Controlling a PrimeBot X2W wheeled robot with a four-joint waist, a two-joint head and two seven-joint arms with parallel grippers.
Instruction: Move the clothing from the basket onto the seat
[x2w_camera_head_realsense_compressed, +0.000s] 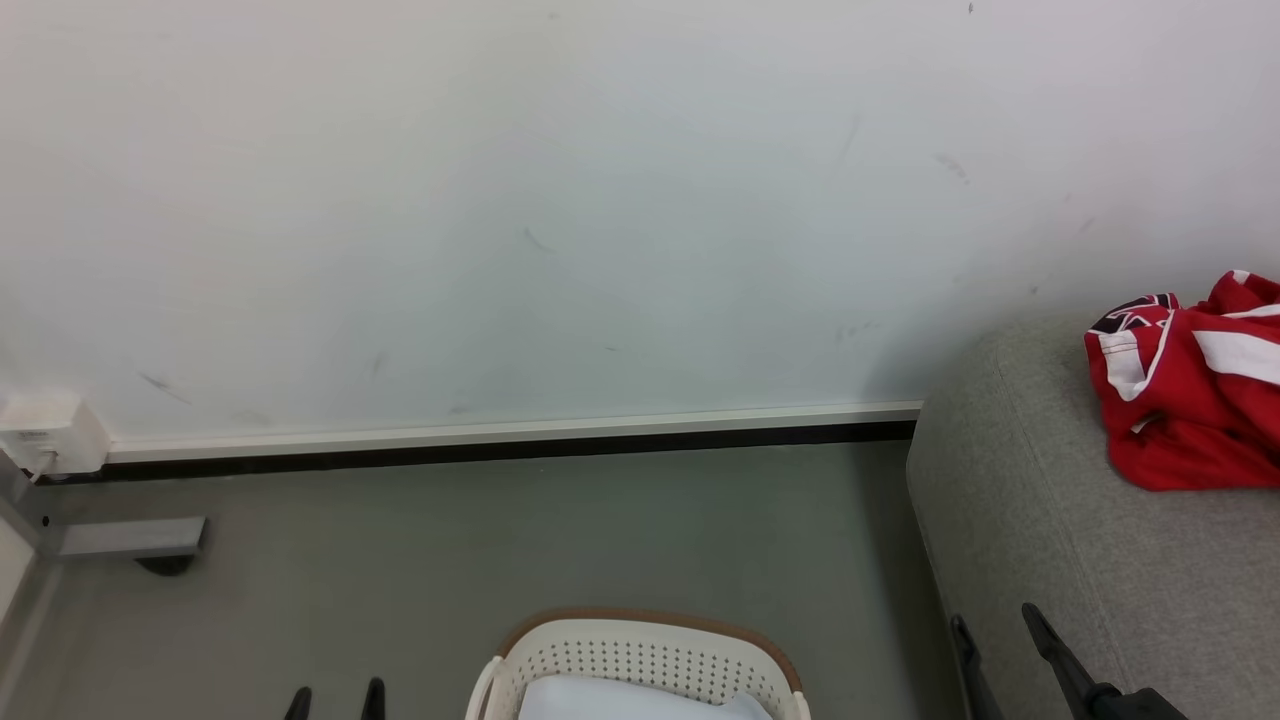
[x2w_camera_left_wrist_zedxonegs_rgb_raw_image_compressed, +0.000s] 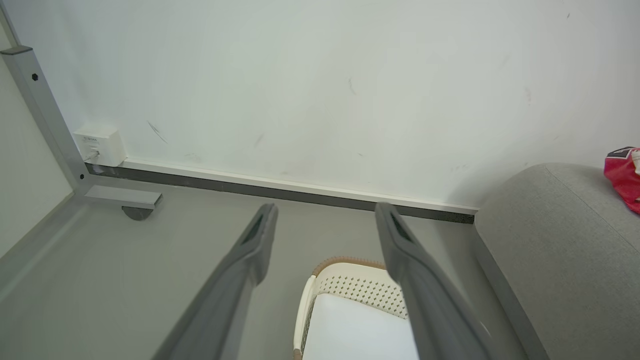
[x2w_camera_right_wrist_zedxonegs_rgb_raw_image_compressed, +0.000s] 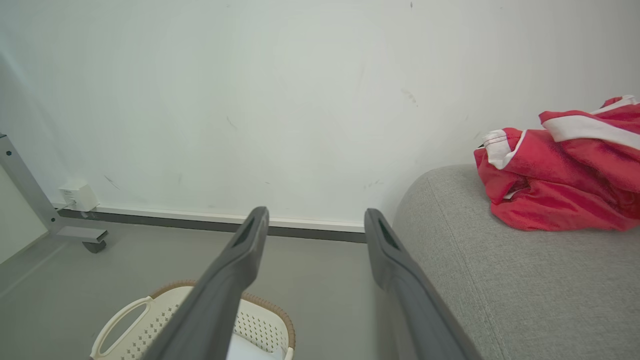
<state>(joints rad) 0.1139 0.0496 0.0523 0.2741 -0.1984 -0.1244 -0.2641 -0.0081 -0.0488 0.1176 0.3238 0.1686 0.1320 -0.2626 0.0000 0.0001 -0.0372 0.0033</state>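
A crumpled red garment (x2w_camera_head_realsense_compressed: 1190, 385) with white trim lies on the grey seat (x2w_camera_head_realsense_compressed: 1080, 540) at the right; it also shows in the right wrist view as the red garment (x2w_camera_right_wrist_zedxonegs_rgb_raw_image_compressed: 560, 170). The cream basket (x2w_camera_head_realsense_compressed: 640, 665) with a brown rim stands on the floor at the bottom middle, a white cloth (x2w_camera_head_realsense_compressed: 640, 700) inside it. My left gripper (x2w_camera_head_realsense_compressed: 337, 698) is open at the lower left, left of the basket. My right gripper (x2w_camera_head_realsense_compressed: 995, 625) is open by the seat's front corner. Both hold nothing.
A white wall with a dark skirting strip (x2w_camera_head_realsense_compressed: 500, 445) runs behind. A grey metal frame leg with a foot (x2w_camera_head_realsense_compressed: 130, 540) stands at the left, below a white wall box (x2w_camera_head_realsense_compressed: 50, 430). Grey floor lies between basket and wall.
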